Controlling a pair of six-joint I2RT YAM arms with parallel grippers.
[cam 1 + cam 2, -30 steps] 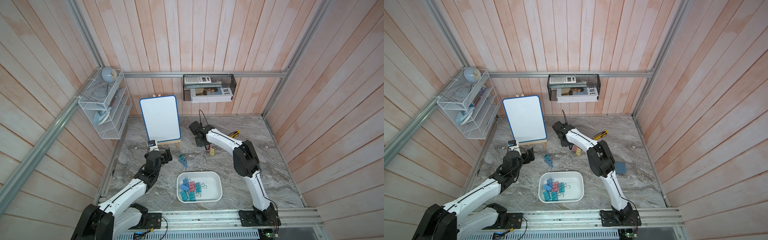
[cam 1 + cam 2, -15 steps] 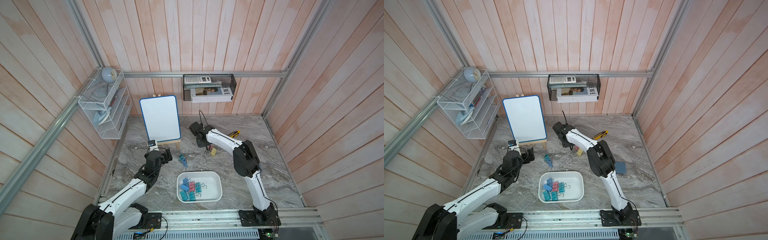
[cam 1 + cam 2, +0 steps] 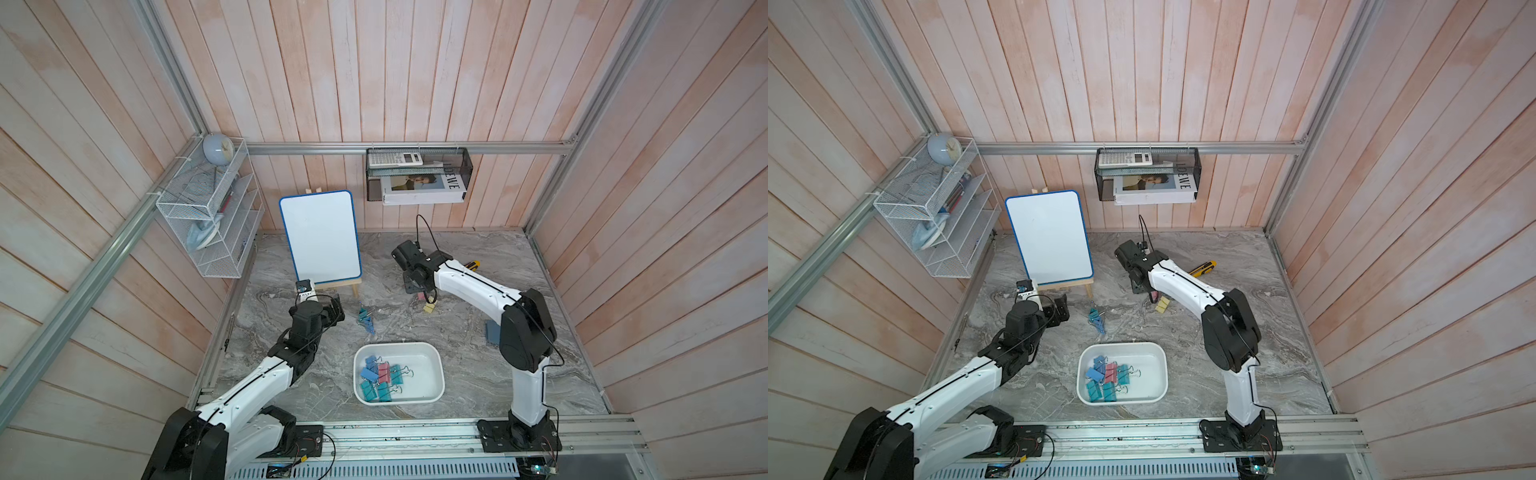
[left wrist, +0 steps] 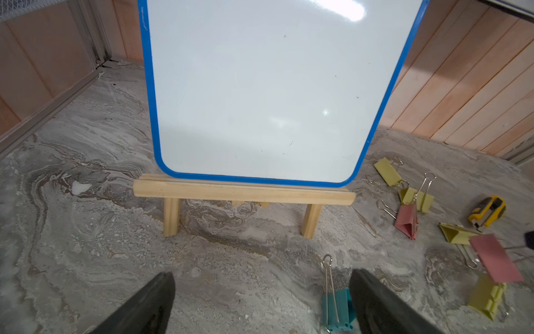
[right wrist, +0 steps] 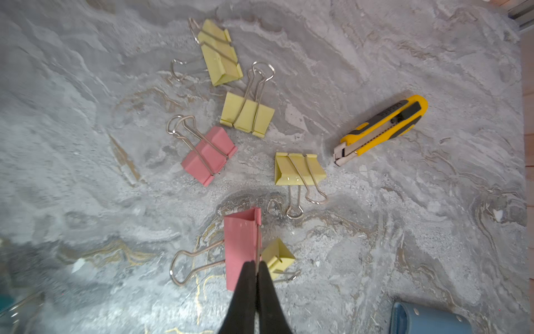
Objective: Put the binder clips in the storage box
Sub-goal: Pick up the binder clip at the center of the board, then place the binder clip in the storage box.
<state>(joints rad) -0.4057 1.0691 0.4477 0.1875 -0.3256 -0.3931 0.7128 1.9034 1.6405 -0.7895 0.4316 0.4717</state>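
**Six clips under the right wrist, one pink pinched**

My right gripper (image 5: 256, 264) is pressed together on the upright wire handle of a pink binder clip (image 5: 241, 251) at the far side of the marble. That is well apart from the storage box (image 3: 424, 376) near the rail, where a batch of binder clips (image 3: 380, 378) already lies. The pink one is already off the surface.

To do this well I'd keep lifting straight up first, because a small yellow clip (image 5: 277, 256) lies below it and could still catch. A wire handle is a thin hold and the body may swing, so I'd carry slowly and let go low over the tub, clear of the utility knife (image 5: 381, 130).

My left gripper (image 4: 261, 277) stands spread wide and empty, with a teal clip (image 4: 336, 308) just beside one finger, facing the whiteboard (image 4: 268, 86).

Only the wrist views show the pinch. In both top views the wrist hides it, but they alone show the box.
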